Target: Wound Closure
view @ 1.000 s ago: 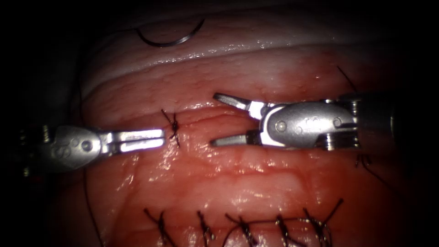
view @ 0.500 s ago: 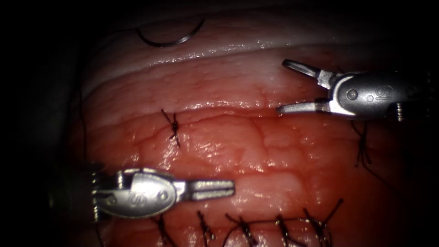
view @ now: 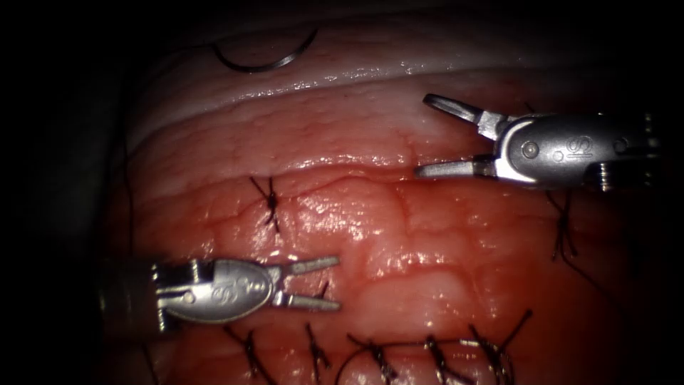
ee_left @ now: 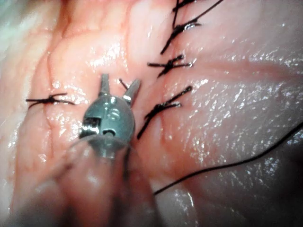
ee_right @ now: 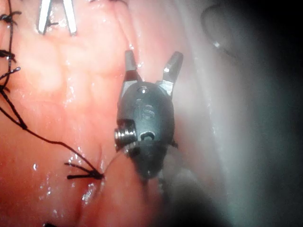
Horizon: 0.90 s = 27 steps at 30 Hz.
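Note:
The curved needle (view: 263, 60) lies free on the pale far edge of the tissue (view: 427, 242), with no tool holding it. My left tool (view: 335, 284) presses on the lower left of the tissue, jaws open around a short thread end (view: 322, 290) but not closed on it. The left wrist view shows the same open jaws (ee_left: 119, 82) and thread end (ee_left: 123, 84). My right tool (view: 424, 135) is at the upper right, open and holding nothing; its spread jaws (ee_right: 151, 59) hang over wet tissue. A tied stitch (view: 271, 202) crosses the cut left of centre.
A row of several dark tied stitches (view: 377, 349) runs along the near edge. Another knot (view: 563, 239) sits under the right tool's shaft. A long loose thread (ee_left: 236, 163) trails over the tissue. A wet sheen coats the middle band.
The left tool dropped from beside the stitch to the lower left, then drew back a little and opened. The right tool rose to the upper right, staying open, then edged slightly left.

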{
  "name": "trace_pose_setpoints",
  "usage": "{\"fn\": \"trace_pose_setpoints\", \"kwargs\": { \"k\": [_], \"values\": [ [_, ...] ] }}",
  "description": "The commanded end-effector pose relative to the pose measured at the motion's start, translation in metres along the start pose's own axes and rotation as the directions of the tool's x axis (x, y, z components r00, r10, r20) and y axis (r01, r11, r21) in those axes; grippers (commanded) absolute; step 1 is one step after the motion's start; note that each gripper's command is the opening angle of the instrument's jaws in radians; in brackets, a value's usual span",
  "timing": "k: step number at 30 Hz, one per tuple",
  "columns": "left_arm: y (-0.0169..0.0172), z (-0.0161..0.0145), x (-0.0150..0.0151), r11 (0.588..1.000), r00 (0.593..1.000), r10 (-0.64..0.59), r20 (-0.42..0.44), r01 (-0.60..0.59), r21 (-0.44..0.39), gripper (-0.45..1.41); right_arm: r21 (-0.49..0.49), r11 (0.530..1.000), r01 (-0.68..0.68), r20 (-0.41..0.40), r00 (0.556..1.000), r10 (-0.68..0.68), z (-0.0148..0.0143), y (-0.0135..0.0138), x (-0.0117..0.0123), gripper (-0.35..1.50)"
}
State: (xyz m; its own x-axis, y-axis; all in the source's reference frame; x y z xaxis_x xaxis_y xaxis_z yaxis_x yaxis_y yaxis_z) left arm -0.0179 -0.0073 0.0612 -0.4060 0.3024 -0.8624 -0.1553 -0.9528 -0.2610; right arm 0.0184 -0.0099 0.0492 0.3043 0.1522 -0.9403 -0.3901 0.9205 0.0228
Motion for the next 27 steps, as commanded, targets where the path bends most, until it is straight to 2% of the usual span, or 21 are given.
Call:
{"fn": "trace_pose_setpoints", "kwargs": {
  "k": [1, 2, 6, 13, 16, 18, 21, 22, 27],
  "values": [
    [0.0001, 0.0004, 0.0002, 1.0, 1.0, -0.004, 0.0, 0.004, 0.001, 0.36, 0.002, 1.0, 0.001, -0.003, 1.0, -0.001, 0.0008, -0.0002, -0.0002, 1.24],
    [0.0002, 0.0, 0.0013, 1.0, 1.0, -0.013, 0.0, 0.013, -0.002, 0.41, 0.002, 1.0, 0.001, -0.003, 1.0, -0.001, 0.0008, -0.0002, -0.0002, 1.23],
    [0.0001, -0.001, 0.0036, 0.999, 0.999, -0.032, -0.016, 0.032, 0.002, 0.41, 0.001, 1.0, 0.0, -0.002, 1.0, 0.0, 0.0009, -0.0001, -0.0002, 1.19],
    [-0.0022, -0.0035, 0.009, 1.0, 0.997, 0.02, -0.078, -0.018, 0.026, 0.31, 0.004, 1.0, -0.001, -0.002, 1.0, 0.001, 0.0007, 0.0002, -0.0002, 1.14],
    [-0.0045, -0.0047, 0.0108, 0.995, 0.997, -0.002, -0.082, 0.01, 0.095, 0.32, 0.007, 1.0, -0.002, -0.003, 1.0, 0.002, 0.0004, 0.0004, -0.0003, 1.11],
    [-0.0067, -0.0053, 0.0113, 0.984, 0.999, -0.014, -0.041, 0.021, 0.175, 0.27, 0.01, 1.0, -0.004, -0.002, 1.0, 0.004, 0.0002, 0.0007, -0.0002, 1.11],
    [-0.009, -0.0053, 0.011, 0.974, 0.999, -0.044, 0.012, 0.041, 0.225, 0.22, 0.01, 1.0, -0.008, -0.002, 1.0, 0.008, 0.0, 0.0011, -0.0001, 1.11],
    [-0.0106, -0.0051, 0.0105, 0.961, 0.997, -0.06, 0.058, 0.042, 0.273, 0.17, 0.019, 1.0, -0.009, 0.008, 1.0, 0.009, 0.0, 0.0015, 0.0, 1.11],
    [-0.0152, -0.0038, 0.0084, 0.943, 0.969, -0.165, 0.186, 0.1, 0.317, 0.15, 0.049, 0.998, -0.031, 0.057, 0.998, 0.028, 0.0003, 0.002, 0.0003, 1.11]
  ]
}}
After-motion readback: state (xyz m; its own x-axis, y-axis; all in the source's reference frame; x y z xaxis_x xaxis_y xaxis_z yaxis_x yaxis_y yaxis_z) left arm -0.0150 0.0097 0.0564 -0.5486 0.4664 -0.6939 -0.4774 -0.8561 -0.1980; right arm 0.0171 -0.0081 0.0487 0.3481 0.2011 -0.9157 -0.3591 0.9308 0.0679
